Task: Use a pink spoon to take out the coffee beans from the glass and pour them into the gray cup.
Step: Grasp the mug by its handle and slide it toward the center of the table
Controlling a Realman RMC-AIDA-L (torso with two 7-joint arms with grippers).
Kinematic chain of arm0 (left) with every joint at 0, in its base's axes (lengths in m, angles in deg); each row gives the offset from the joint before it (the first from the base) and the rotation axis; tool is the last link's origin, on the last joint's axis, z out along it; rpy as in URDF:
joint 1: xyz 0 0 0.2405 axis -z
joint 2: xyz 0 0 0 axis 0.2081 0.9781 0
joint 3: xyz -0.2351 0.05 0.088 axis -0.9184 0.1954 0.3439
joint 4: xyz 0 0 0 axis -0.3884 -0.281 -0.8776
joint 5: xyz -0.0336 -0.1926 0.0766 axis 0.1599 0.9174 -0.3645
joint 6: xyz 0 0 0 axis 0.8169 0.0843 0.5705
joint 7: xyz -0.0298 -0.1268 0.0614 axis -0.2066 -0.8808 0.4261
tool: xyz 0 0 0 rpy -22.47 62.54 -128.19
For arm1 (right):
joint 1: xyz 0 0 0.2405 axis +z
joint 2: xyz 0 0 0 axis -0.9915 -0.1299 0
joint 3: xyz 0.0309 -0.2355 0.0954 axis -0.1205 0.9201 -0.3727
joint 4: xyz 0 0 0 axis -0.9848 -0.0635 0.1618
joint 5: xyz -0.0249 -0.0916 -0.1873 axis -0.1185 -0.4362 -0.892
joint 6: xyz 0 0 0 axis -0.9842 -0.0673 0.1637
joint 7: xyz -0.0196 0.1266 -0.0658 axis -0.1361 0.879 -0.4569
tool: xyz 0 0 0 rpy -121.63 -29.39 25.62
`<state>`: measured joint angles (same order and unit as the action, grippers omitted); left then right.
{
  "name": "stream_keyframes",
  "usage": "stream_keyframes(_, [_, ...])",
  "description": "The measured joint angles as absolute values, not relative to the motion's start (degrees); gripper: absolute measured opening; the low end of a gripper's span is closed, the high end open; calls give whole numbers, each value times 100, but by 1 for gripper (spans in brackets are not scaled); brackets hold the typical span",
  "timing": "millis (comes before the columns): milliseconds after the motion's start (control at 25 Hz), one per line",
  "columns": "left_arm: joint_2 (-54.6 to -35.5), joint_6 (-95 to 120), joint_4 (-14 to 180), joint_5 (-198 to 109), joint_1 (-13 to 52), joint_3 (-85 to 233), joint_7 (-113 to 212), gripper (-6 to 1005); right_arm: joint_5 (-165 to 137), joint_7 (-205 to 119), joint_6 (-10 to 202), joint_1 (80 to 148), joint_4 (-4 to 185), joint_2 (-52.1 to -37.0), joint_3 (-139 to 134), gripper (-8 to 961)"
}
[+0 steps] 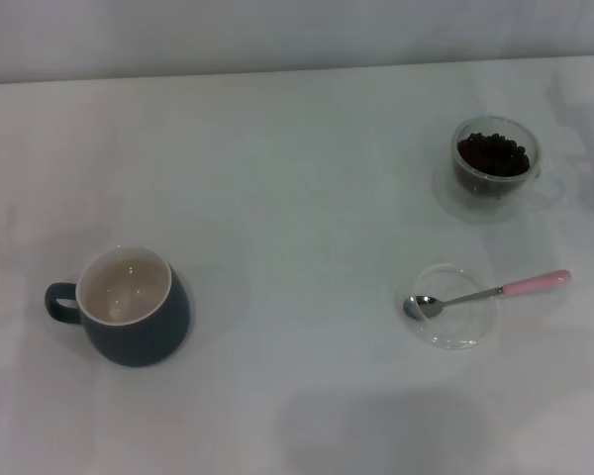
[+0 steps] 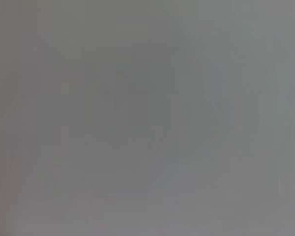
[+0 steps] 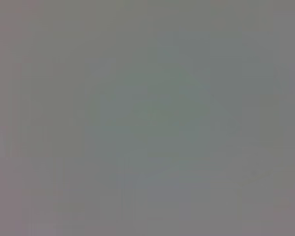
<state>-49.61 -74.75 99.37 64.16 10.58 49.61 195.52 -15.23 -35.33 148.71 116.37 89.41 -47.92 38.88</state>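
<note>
In the head view the pink spoon [image 1: 490,293] lies across a shallow clear glass dish [image 1: 455,332] at the right, its silver bowl on the dish and its pink handle pointing right. The glass [image 1: 495,168] stands at the far right, holding dark coffee beans [image 1: 493,154]. The gray cup [image 1: 134,307] stands upright at the left, cream inside and empty, its handle pointing left. Neither gripper shows in any view. Both wrist views show only a plain grey surface.
Everything stands on a white table [image 1: 297,198]. Its far edge runs along the top of the head view. A wide bare stretch of table lies between the gray cup and the dish.
</note>
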Motion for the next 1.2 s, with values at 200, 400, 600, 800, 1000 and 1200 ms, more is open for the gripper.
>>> stream_keyframes(200, [-4936, -7348, 9571, 5888, 1173, 4975, 19621, 888, -1677, -2916, 14747, 11671, 8989, -4748, 4385, 782])
stream_keyframes(400, [-4930, -7095, 9187, 5571, 1153, 4958, 19754, 887, -1772, -1967, 14495, 11491, 9407, -4693, 5324, 782])
stream_keyframes(600, [-4947, -7142, 9207, 5485, 1062, 4985, 19766, 887, -1685, -1994, 14383, 11429, 9516, -4718, 5312, 781])
stream_keyframes(800, [-4933, -7197, 9150, 4840, 717, 5117, 19769, 887, -1560, -1998, 14328, 11462, 9521, -4706, 5302, 782])
stream_keyframes(1000, [-4924, -7757, 8989, 3989, 106, 5125, 19909, 888, -1550, -2022, 14317, 11478, 9548, -4695, 5298, 783])
stream_keyframes(1200, [-4916, -8591, 8456, 3109, -398, 5128, 20011, 888, -1549, -2218, 14298, 11588, 9564, -4718, 5205, 783])
